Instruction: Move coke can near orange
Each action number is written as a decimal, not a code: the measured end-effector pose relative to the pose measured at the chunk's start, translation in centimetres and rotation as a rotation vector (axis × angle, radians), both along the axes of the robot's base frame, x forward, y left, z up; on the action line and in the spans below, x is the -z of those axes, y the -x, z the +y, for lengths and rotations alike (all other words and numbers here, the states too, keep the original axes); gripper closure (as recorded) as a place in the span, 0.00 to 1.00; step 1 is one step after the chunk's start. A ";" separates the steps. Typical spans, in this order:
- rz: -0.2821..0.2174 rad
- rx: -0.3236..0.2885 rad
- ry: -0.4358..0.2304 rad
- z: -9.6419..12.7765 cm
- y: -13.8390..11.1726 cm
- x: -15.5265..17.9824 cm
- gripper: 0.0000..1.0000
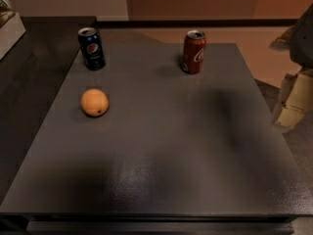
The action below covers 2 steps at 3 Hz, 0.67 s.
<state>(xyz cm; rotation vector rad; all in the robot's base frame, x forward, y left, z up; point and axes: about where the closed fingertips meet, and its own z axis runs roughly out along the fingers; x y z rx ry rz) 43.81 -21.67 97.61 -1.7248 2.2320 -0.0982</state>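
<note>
Worktop: One dark worktop [161, 170] is filling most of the view. Its front edge is lying closest to the camera. A soft shine is showing on the near part.
Orange: One orange [94, 102] is sitting on the left side of the worktop, about halfway back. It is round, and a small dark spot is showing low on its front. It is not touching anything else.
Cans: Two cans are standing upright near the far edge, one blue and one red. Both are showing silver tops.
Pepsi can: One dark blue Pepsi can [91, 48] is standing at the far left, just behind the orange, with a gap between them.
Coke can: One red coke can [193, 52] with white letters is standing at the far right side of the middle. It is well apart from the orange and well apart from the Pepsi can. Nothing is holding it.
Gripper: One gripper [292, 102] is hanging at the right edge of the view, off the right side of the worktop. It is looking pale and blocky and is partly cut off. It is staying well apart from the coke can. It is spread wide.
Count: One orange, two cans, one gripper, one worktop.
</note>
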 end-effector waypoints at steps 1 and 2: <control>0.000 0.000 0.000 0.0 0.0 0.0 0.00; 0.001 0.028 -0.019 -0.1 -1.0 0.3 0.00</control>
